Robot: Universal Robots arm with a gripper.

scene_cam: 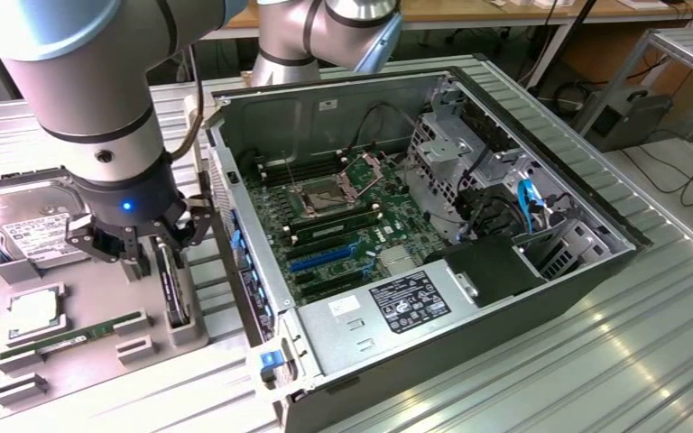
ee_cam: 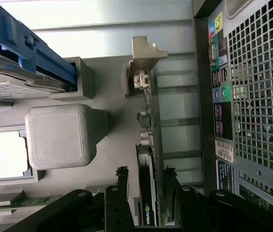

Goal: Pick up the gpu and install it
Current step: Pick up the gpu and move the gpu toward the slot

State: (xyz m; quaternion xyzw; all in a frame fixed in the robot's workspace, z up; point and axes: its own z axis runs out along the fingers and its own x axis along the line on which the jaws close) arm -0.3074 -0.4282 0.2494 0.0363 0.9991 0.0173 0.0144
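the claw [scene_cam: 154,255] is released, its fingers [ee_cam: 122,182] spread either side of the gpu [ee_cam: 148,191] – the card stands edge-on in a grey holder [scene_cam: 190,329] just beside the open computer case [scene_cam: 443,352]; a green logo [ee_cam: 148,209] on its edge, reading "NVIDIA"; white label on the hard drive [scene_cam: 28,225]; ribbed metal surface [scene_cam: 635,361]; a wooden desk [scene_cam: 479,13] and cables behind

Bright, even light is washing the ribbed metal surface [scene_cam: 635,361] pale in the exterior view and glaring almost white across it in the wrist view, while the computer case [scene_cam: 310,113] is holding softer shade inside and the tool [ee_cam: 146,174] is showing as near-featureless black.
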